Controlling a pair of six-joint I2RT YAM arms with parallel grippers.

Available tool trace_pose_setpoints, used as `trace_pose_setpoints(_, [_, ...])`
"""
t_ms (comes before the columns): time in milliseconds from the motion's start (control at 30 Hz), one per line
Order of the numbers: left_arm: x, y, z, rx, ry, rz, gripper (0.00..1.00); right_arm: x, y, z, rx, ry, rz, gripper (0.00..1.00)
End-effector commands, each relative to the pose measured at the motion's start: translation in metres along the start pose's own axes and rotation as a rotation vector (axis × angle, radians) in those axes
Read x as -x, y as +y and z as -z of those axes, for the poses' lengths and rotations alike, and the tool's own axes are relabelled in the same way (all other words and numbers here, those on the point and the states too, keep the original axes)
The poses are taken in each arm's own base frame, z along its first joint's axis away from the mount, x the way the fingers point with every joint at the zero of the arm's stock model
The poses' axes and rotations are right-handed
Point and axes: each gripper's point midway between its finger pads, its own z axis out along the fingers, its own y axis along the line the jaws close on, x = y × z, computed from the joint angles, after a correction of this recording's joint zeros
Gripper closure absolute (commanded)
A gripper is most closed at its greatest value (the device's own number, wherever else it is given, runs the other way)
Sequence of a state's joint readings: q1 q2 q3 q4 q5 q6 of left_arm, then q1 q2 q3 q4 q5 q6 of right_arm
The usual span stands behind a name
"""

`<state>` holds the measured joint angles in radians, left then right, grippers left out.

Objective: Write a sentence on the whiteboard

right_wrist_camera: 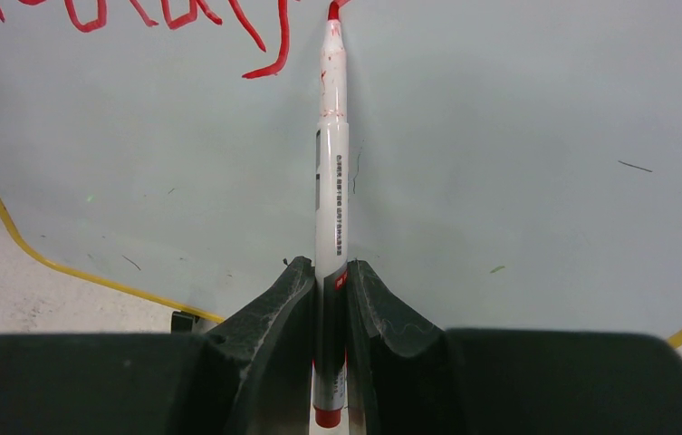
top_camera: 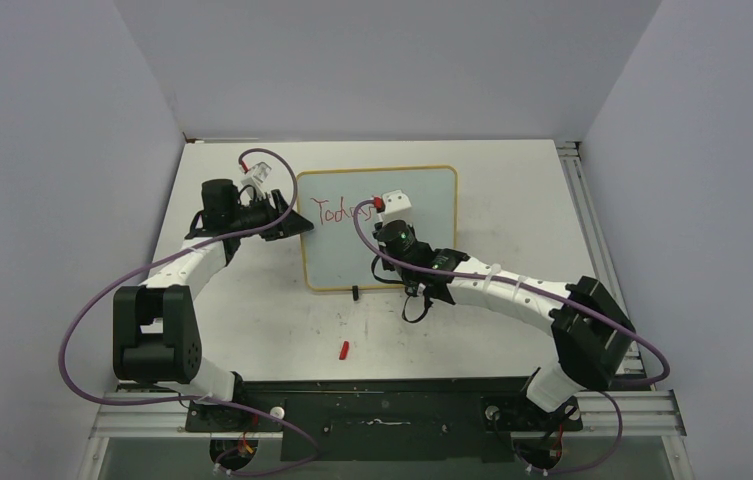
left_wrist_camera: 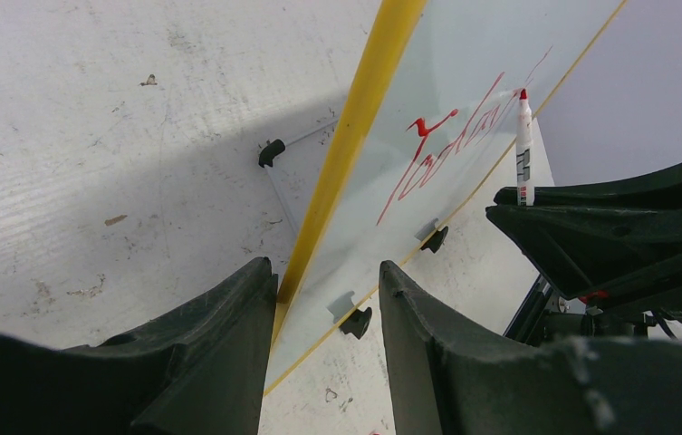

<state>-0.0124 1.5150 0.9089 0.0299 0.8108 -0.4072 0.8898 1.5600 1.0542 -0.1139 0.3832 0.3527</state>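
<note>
Red-tipped marker (right_wrist_camera: 331, 181) gripped in right jaws, tip on the whiteboard (right_wrist_camera: 500, 136) beside the sentence (top_camera: 342, 212); left jaws part open at its frame (left_wrist_camera: 355, 136).

Light is even and soft: the table (top_camera: 512, 200) reads bright, the walls (top_camera: 52, 150) grey-lilac. Beyond the left jaws, a broad soft shadow lies on the table, and the glossy board (left_wrist_camera: 427, 208) mirrors its feet (left_wrist_camera: 356, 319). Each wrist view blurs its own fingers (right_wrist_camera: 273, 317), close to the lens. Ahead of the right jaws the marker (right_wrist_camera: 330, 181) is sharp, a faint shadow beside it.
</note>
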Motion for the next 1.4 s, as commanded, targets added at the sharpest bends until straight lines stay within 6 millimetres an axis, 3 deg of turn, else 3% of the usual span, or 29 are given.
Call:
trace_pose_setpoints(0, [0.012,-0.022,0.003,-0.061,-0.033,-0.071,0.57,0.004,0.002,-0.004,0.005,-0.002,-0.011,0.95])
trace_pose_setpoints(733, [0.013,-0.023,0.004,-0.063,-0.035,-0.072,0.57,-0.014,-0.016,0.006,-0.062,0.027,-0.042,0.95])
trace_pose_setpoints(1367, [0.013,-0.023,0.004,-0.064,-0.036,-0.074,0.57,-0.018,0.008,0.004,0.02,0.032,-0.02,0.95])
